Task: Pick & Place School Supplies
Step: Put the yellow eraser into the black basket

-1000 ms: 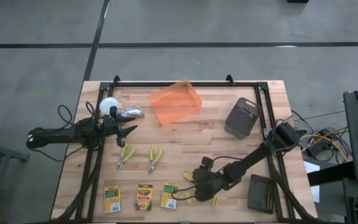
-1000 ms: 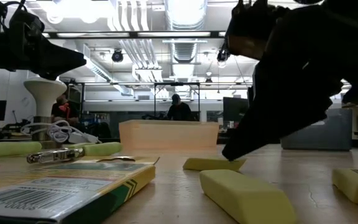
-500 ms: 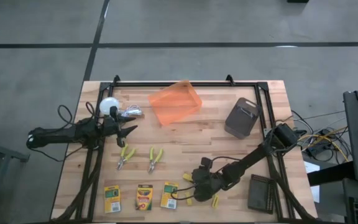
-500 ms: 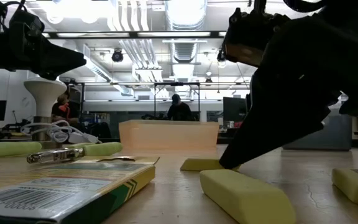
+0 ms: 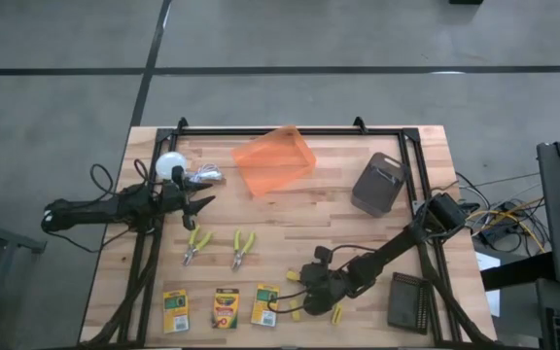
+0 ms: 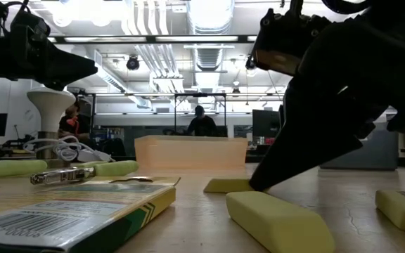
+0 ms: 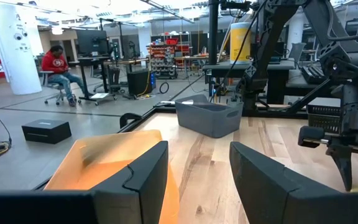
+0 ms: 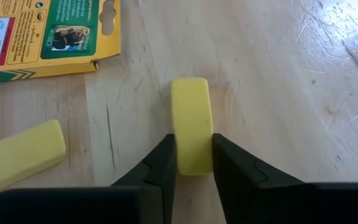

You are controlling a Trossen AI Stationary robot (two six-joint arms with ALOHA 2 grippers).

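Yellow block (image 8: 191, 124) lies flat on the wooden table (image 5: 338, 233), near the front edge, just right of the rightmost crayon box (image 5: 264, 303). The right gripper (image 8: 193, 163) is lowered onto it: the two dark fingers (image 8: 161, 167) stand on either side of the block's near end, each touching a long side, so the gripper is closed on the block. In the low view the block (image 6: 227, 185) rests on the table surface with the right arm's dark mass directly above it.

Compared with one second ago, the right gripper (image 5: 304, 292) has settled slightly lower; in the low view its tip has moved down. The change over the last half second is very small.

Other yellow blocks (image 5: 336, 314) lie just beside the gripper, and one (image 8: 18, 152) lies near the held block, apart from it. Three crayon boxes sit in a row along the front edge, unchanged. Two yellow-handled pliers (image 5: 197, 244) lie side by side behind that row, unchanged.

The left gripper (image 7: 199, 180) waits above the table's left side beside the white ball (image 5: 170, 165), its fingers spread apart, facing the orange bin (image 5: 274, 160). Its position is unchanged.
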